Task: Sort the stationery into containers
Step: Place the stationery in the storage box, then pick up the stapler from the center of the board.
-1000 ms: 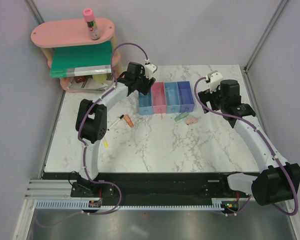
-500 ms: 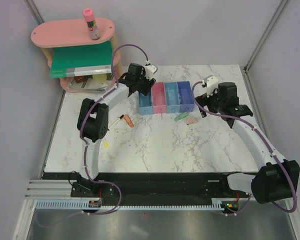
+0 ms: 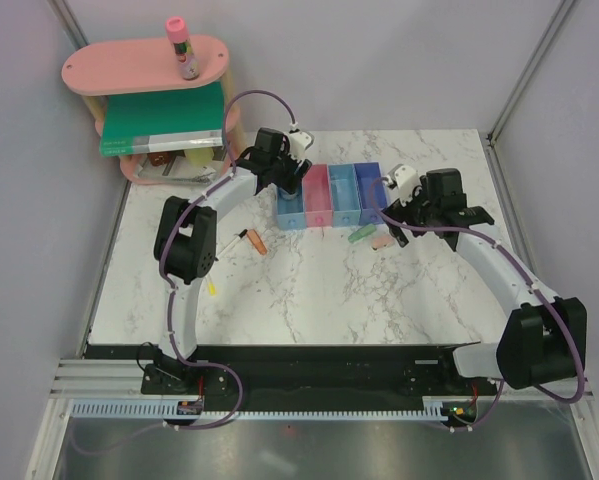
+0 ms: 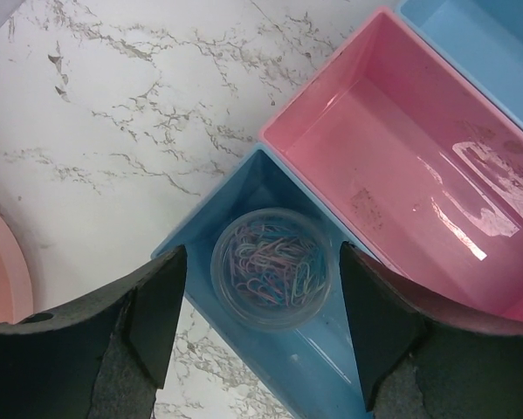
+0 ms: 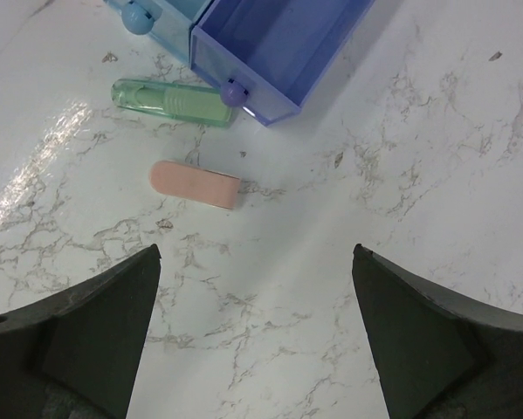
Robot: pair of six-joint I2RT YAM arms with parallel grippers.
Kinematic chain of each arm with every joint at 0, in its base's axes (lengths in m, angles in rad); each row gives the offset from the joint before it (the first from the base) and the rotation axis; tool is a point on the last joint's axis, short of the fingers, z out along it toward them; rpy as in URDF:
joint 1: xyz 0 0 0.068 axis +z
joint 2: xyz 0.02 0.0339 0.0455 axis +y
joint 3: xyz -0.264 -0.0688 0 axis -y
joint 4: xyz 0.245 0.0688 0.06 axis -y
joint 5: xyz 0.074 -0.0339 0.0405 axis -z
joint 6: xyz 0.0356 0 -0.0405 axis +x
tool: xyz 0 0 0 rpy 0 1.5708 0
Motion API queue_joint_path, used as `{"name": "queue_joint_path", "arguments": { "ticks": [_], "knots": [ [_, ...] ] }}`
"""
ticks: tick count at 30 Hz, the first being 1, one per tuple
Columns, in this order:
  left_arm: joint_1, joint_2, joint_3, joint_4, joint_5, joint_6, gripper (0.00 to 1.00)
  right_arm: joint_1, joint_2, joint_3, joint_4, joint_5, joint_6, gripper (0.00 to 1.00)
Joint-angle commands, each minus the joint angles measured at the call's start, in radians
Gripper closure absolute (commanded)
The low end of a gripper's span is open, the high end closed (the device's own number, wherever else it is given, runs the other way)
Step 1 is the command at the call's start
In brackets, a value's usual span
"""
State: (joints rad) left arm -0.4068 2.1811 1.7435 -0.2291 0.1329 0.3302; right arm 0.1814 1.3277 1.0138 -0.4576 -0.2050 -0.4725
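The four joined bins [image 3: 331, 212] stand mid-table: light blue, pink, light blue, darker blue. My left gripper [image 3: 287, 185] is open above the leftmost light-blue bin [image 4: 244, 188]. The clear round pot [image 4: 274, 266] of paper clips sits in that bin between my fingers, apart from both. My right gripper [image 3: 394, 212] is open and empty over bare table [image 5: 257, 332], near the darker blue bin [image 5: 278, 44]. A green eraser [image 5: 169, 100] and a pink eraser [image 5: 196, 183] lie in front of the bins. The black-and-white marker [image 3: 241, 238], orange-tipped piece [image 3: 260, 245] and yellow-tipped stick [image 3: 211, 288] lie left of the bins.
A pink oval two-tier shelf [image 3: 129, 70] stands at the back left. It bears a pink-capped tube [image 3: 182, 48] on top and a big green flat book [image 3: 164, 115] below. Grey walls close the left and right sides.
My right arm has swung left and forward, from beside the darker blue bin to just right of the erasers. My left gripper has hardly moved.
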Motion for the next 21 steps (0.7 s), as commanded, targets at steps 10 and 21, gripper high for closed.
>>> {"name": "queue_joint_path", "arguments": {
  "ticks": [10, 21],
  "knots": [
    [-0.007, -0.225, -0.082, -0.038, -0.047, 0.015, 0.21, 0.023, 0.175, 0.045, -0.035, -0.039, -0.317, 0.02],
    [-0.007, -0.685, -0.353, -0.286, -0.13, 0.047, 0.2, 0.039, 0.338, 0.144, -0.091, -0.077, -0.449, 0.03]
  ]
}}
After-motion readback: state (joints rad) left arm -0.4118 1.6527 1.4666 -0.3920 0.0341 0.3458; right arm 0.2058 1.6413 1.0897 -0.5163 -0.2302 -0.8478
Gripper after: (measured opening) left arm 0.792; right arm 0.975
